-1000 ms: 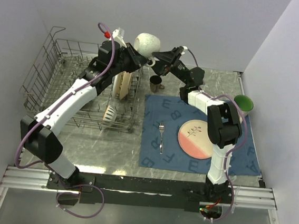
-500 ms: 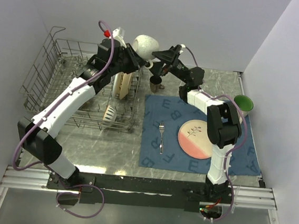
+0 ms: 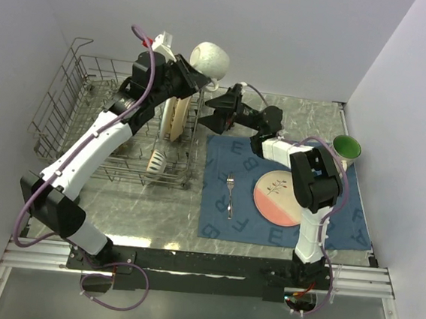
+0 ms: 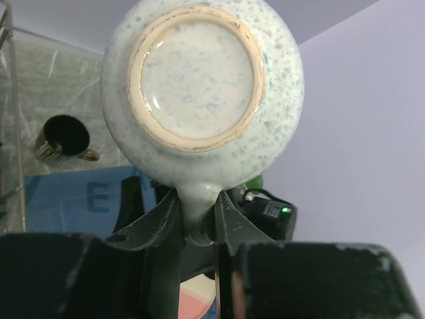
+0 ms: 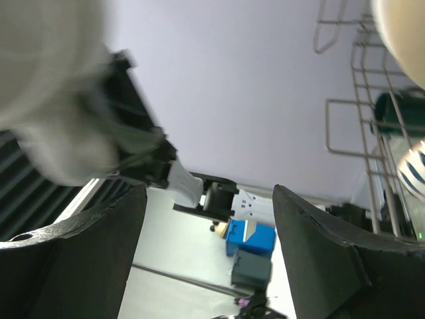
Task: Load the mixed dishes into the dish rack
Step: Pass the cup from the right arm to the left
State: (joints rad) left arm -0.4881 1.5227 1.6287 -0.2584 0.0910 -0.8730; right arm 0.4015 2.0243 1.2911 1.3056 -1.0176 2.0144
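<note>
When seen from above, shows the dish rack (image 3: 89, 110) holding a tan plate (image 3: 176, 118) on edge and a small bowl (image 3: 158, 162) near its right end. Has the left gripper (image 4: 197, 206) clamped on the handle of the white mug (image 4: 199, 80) high above that end, base toward the wrist, mouth facing away; right gripper (image 3: 210, 110) spread wide beside the rack. From the left wrist only, shows a dark mug (image 4: 63, 138) upright on the table (image 4: 40, 86).

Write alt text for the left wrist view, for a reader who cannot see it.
The underside of a white speckled mug fills the frame, its handle pinched by the left gripper. At the left, a dark mug stands upright on the marbled table beside a blue placemat.
</note>
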